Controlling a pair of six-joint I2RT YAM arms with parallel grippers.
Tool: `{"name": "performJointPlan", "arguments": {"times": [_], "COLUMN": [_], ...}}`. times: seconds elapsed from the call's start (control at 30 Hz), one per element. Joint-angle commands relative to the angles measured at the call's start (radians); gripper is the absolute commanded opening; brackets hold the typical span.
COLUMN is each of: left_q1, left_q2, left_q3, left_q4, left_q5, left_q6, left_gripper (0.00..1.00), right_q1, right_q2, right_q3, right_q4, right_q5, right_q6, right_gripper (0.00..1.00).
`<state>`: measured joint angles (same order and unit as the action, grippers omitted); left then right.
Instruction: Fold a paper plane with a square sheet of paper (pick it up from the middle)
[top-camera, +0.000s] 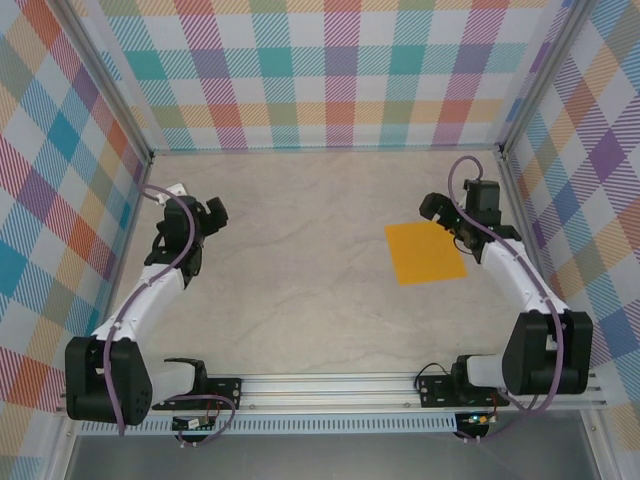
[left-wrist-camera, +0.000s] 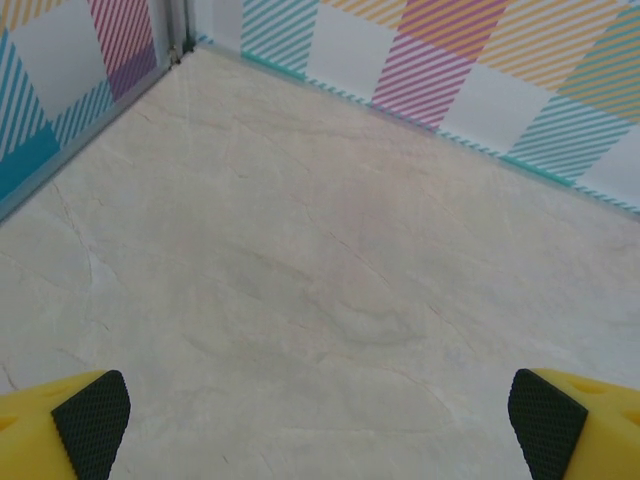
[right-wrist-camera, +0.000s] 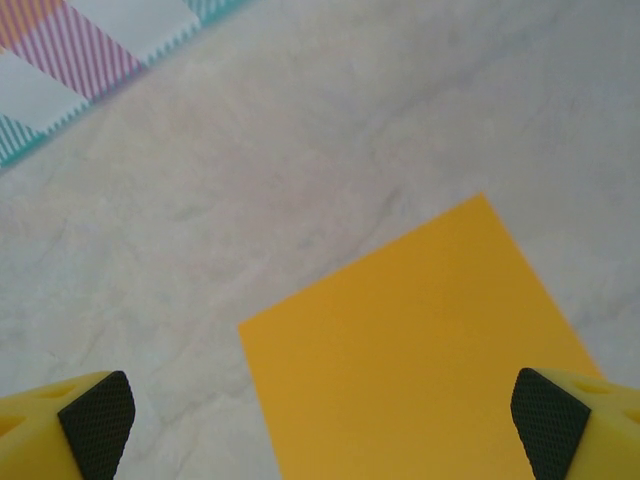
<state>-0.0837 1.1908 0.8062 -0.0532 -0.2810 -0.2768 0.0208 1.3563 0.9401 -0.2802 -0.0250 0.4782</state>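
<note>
The left pincer (top-camera: 212, 214) hangs over the left side of the table (top-camera: 300, 270), jaws spread wide and holding nothing. Its wrist view shows black-padded yellow fingertips (left-wrist-camera: 90, 420) at the lower corners, with bare marbled surface between them. Right of centre, the paper (top-camera: 427, 253) lies flat on the table as an unfolded orange-yellow square, turned slightly askew. The right pincer (top-camera: 437, 208) hovers at the paper's far edge, also wide open and empty. From its wrist, the sheet lies below and between its fingertips, with one corner pointing away.
</note>
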Motion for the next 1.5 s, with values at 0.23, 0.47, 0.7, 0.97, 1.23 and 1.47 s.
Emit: {"name": "performJointPlan", "arguments": {"times": [0.23, 0.47, 0.7, 0.97, 1.23, 1.47], "left_q1": [-0.008, -0.008, -0.008, -0.008, -0.008, -0.009], "left_q2": [-0.011, 0.014, 0.040, 0.061, 0.084, 0.092], "left_q3": [0.149, 0.152, 0.162, 0.162, 0.168, 0.171], "left_q4": [-0.405, -0.402, -0.401, -0.402, -0.412, -0.425], "left_q5": [0.155, 0.181, 0.207, 0.223, 0.225, 0.221], "left_q6": [-0.098, -0.099, -0.096, -0.098, -0.100, -0.099], "left_gripper": [1.00, 1.00, 1.00, 1.00, 1.00, 1.00], "right_q1": [0.028, 0.074, 0.122, 0.260, 0.558, 0.633], "right_q2": [0.192, 0.330, 0.443, 0.494, 0.439, 0.404], "right_q3": [-0.017, 0.071, 0.152, 0.126, 0.035, 0.185], "right_q4": [-0.120, -0.148, -0.172, -0.267, -0.288, -0.423], "right_q5": [-0.095, -0.079, -0.072, -0.101, -0.121, -0.061], "right_q6": [0.252, 0.257, 0.271, 0.376, 0.692, 0.631], "right_gripper": [1.00, 1.00, 1.00, 1.00, 1.00, 1.00]}}
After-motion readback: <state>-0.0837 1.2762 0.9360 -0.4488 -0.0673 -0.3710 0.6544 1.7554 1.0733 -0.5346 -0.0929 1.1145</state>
